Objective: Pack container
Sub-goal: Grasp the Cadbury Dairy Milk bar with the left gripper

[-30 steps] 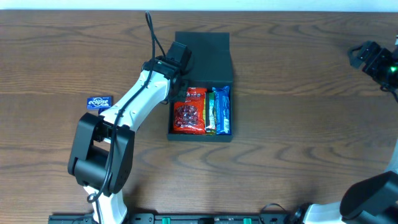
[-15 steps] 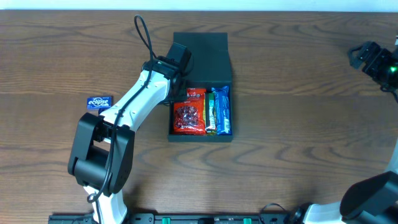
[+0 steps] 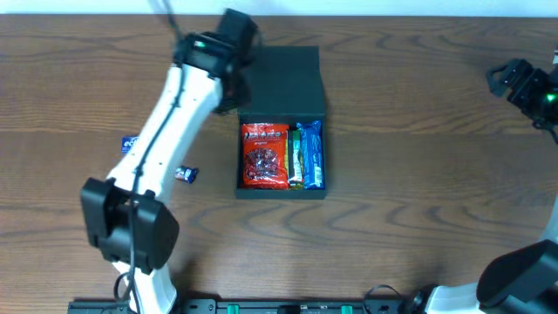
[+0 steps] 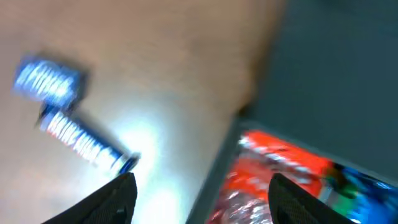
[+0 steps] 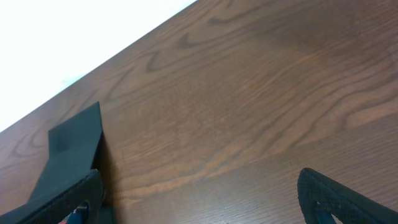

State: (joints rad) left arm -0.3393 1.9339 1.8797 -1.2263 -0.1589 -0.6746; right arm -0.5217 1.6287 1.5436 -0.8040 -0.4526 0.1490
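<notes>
Lying loose on the desk point(image 3: 392, 218) by the left arm point(image 3: 166, 113), two blue packets point(image 3: 186, 174) seem not yet packed, likely why the container point(image 3: 279, 194) mid-desk has its lid point(image 3: 292, 78) flat open beyond the snacks point(image 3: 265, 157) inside and, farther off, left fingers point(image 4: 121, 196) and right fingers point(image 5: 336, 199) gape empty.

Container point(image 3: 283, 83): 1. Inside, 3 items: red packet point(image 3: 264, 157), green bar point(image 3: 296, 159), blue bar point(image 3: 314, 155). Outside, 2 items: blue pack point(image 3: 128, 144), small wrapper point(image 3: 186, 174).

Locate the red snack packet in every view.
Overhead: red packet at centre, in the container, left side.
Left wrist: packet bottom right, blurred.
Right wrist: not clearly visible.
Shared landmark: the container's dark lid, upper right in left wrist, lower left in right wrist.
</notes>
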